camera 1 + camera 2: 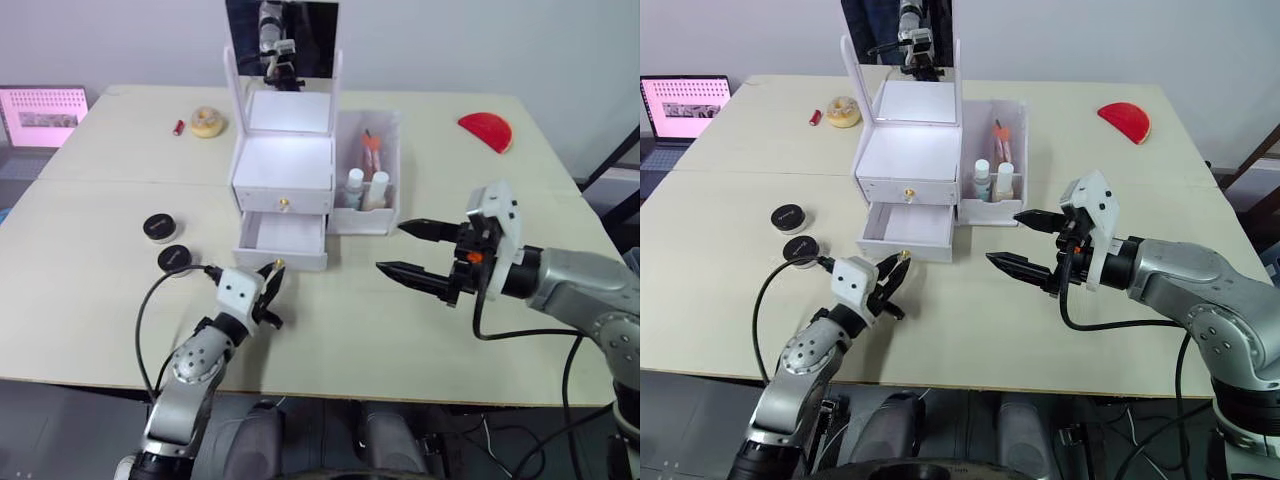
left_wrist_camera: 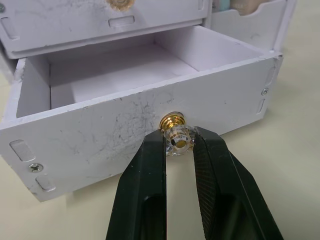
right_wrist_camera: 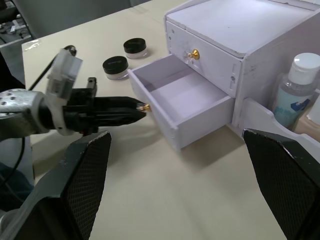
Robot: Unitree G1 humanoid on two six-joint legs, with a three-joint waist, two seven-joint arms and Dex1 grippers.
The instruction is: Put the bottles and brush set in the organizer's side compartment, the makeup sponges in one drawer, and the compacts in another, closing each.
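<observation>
2 drawers in organizer (image 1: 285,165) mid-bench (image 1: 100,230): lower drawer (image 1: 283,243) pulled out, empty. 2 bottles (image 1: 365,190) in side compartment. 2 compacts (image 1: 166,241) left of it. Left claw (image 2: 177,145) pinching drawer knob (image 2: 176,134). Right claw (image 1: 412,248) wide open, empty.

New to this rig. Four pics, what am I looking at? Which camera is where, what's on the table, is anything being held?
It is a two-armed humanoid robot at a beige table. The two wide pictures come from a stereo camera on its head; the two close ones come from cameras on each wrist. The left hand has its two black fingers closed on the gold knob of the white organizer's lower drawer, which stands open and empty. The right hand hovers open, holding nothing. Two small white-capped bottles already stand in the side compartment. Two round black compacts lie on the table to the robot's left of the drawer. Farther back lie a yellowish ring-shaped object and a red half-disc.
</observation>
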